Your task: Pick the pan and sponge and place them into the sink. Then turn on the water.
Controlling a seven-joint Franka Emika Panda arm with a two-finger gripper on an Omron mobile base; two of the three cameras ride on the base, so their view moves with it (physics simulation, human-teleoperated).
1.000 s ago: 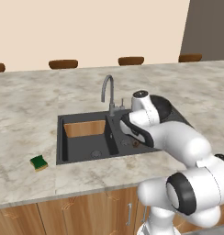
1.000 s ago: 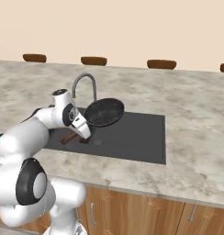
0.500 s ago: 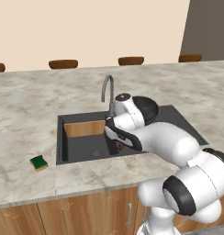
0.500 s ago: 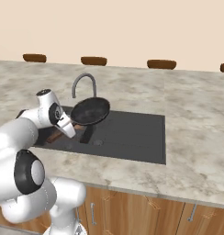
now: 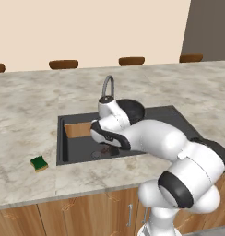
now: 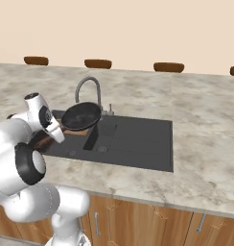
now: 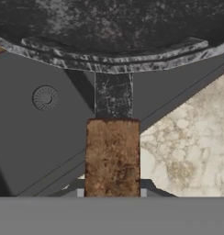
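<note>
The end effector (image 7: 112, 193) is clenched on the pan's handle (image 7: 112, 156), a short, rough brown bar of square section that meets a thinner mottled dark neck. Beyond it the pan (image 6: 81, 116) spreads as a shallow round black dish with a speckled grey-black sheen and a raised double rim; in the right base view it hangs tilted, its dark inside facing outward, just ahead of the end effector and above the near-left basin.

Below the end effector lies the sink (image 6: 138, 144), a matte black rectangular double-basin unit with a flat drainboard. A round ribbed drain (image 7: 45, 97) sits in the basin floor below the pan, and a wood-brown panel (image 5: 77, 130) lines the basin's far wall. The grey gooseneck faucet (image 6: 85, 86) arches smoothly just behind the pan.

The worktop (image 5: 31, 110) around the sink is beige-grey marbled stone over wood-grain cabinet fronts (image 6: 152, 221).

The sponge (image 5: 39, 163), a small rectangular block with a green top over a yellow layer, lies flat on the worktop, well to the left of the end effector and outside the sink rim.

No writing or brand marks can be read.
</note>
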